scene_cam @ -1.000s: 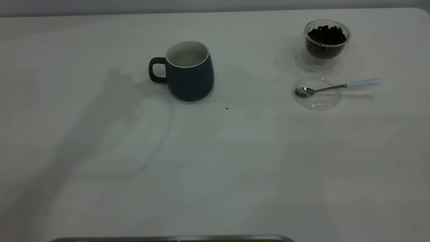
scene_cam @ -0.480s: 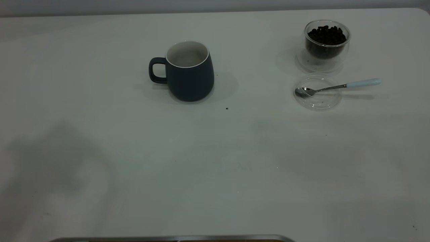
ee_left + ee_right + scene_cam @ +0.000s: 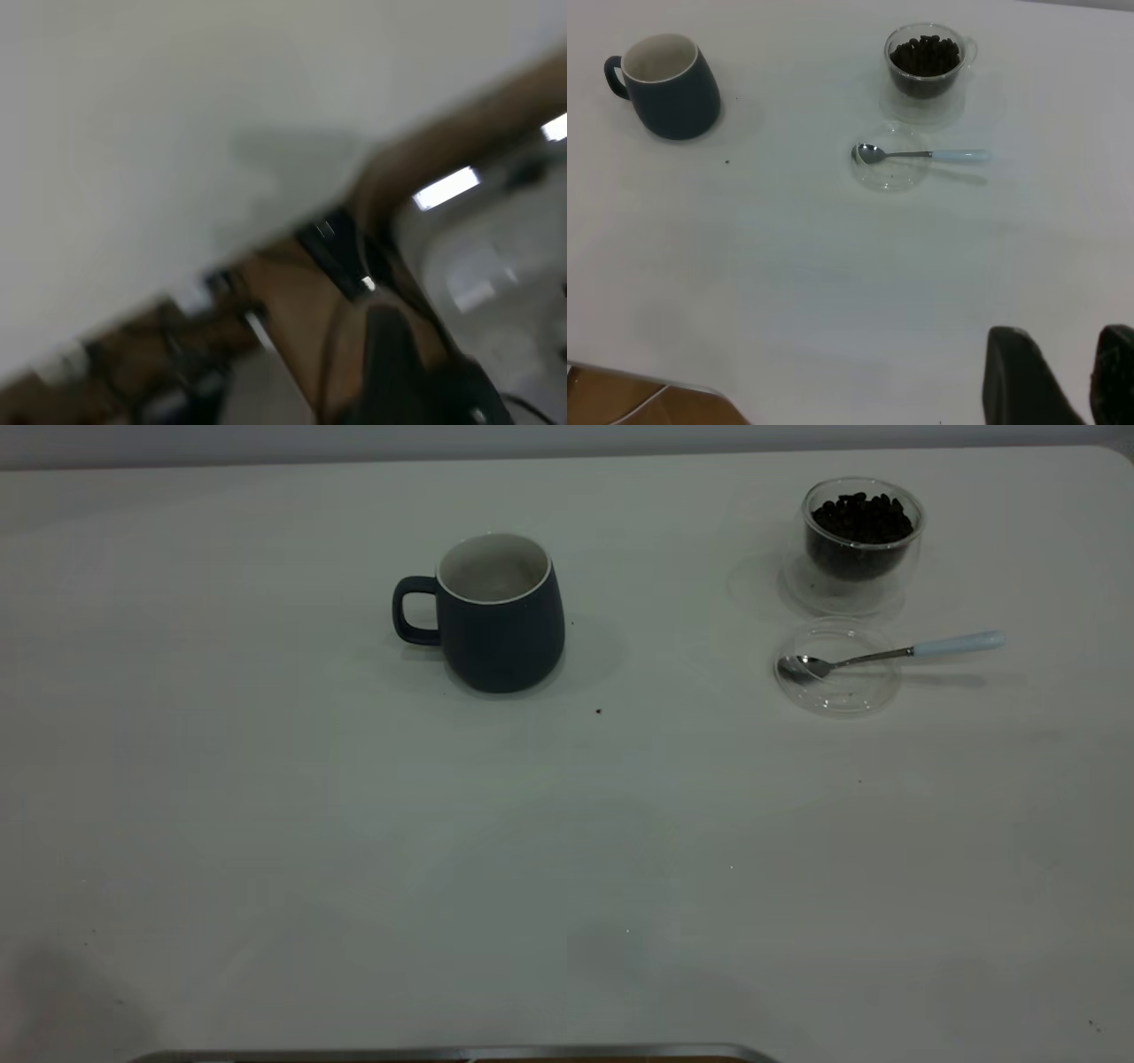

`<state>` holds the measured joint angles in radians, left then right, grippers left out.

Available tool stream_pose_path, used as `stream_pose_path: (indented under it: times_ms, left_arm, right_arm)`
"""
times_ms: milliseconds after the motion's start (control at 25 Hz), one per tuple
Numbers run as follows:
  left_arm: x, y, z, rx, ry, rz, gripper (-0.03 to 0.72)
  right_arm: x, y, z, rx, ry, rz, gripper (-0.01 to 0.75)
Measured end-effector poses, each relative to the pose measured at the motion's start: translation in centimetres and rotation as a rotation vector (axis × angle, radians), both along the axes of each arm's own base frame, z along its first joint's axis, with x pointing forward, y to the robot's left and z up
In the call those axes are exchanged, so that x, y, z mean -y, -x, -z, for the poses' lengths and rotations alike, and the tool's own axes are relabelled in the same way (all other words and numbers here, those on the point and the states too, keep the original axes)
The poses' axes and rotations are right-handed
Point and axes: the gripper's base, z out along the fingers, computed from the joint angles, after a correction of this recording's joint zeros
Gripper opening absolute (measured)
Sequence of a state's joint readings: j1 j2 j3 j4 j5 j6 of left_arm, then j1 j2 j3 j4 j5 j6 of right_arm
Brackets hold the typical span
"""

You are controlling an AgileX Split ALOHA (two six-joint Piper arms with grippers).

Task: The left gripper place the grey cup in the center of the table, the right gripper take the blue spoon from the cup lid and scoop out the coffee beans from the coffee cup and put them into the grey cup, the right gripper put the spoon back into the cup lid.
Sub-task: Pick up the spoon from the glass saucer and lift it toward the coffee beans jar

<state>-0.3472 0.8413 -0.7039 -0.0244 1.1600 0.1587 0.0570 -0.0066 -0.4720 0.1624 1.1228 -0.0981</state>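
The grey cup (image 3: 503, 633) stands upright and empty left of the table's (image 3: 567, 850) middle, handle pointing left. At the far right, the coffee cup (image 3: 861, 549) holds the coffee beans (image 3: 861, 512). Just in front of it lies the cup lid (image 3: 842, 693), with the blue spoon (image 3: 886, 654) resting across it, bowl inside and handle pointing right. My right gripper (image 3: 1063, 363) hovers open and empty near the table's front, far from the spoon (image 3: 921, 155). My left gripper (image 3: 399, 376) shows only as a dark blur past the table's edge, away from the grey cup (image 3: 671, 93).
A small dark speck (image 3: 598, 711) lies on the table in front of the grey cup. A metal strip (image 3: 443, 1054) runs along the front edge. The left wrist view takes in the table's edge (image 3: 292, 239) and brown framework below it.
The arm's shadow on the left half of the table has slid off toward the front left corner. Cup, lid, spoon and beans have not moved.
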Motion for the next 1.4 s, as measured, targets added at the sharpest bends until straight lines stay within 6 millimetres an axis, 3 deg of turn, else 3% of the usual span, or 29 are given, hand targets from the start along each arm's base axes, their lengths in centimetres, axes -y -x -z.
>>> stream_pose_path:
  times_ms: [80,240,760,1120,1400]
  left_arm:
    - [-0.4,1.6,1.9,-0.026,0.017,-0.028,0.555]
    - [-1.2,4.0,3.6,0.037,0.061,-0.083,0.555]
    - [-3.5,9.9,2.1,0.462,0.241,-0.148,0.555]
    - [-3.7,12.0,2.2,0.638,0.205,-0.435,0.555]
    - [-3.6,12.1,2.3,0.647,0.195,-0.467,0.555]
  right_arm:
    - [0.0,0.0,0.0,0.0,0.0,0.0,0.24]
    - [0.0,0.0,0.0,0.0,0.0,0.0,0.24]
    - [0.0,0.0,0.0,0.0,0.0,0.0,0.24]
    - [0.0,0.0,0.0,0.0,0.0,0.0,0.24]
    - [0.0,0.0,0.0,0.0,0.0,0.0,0.24]
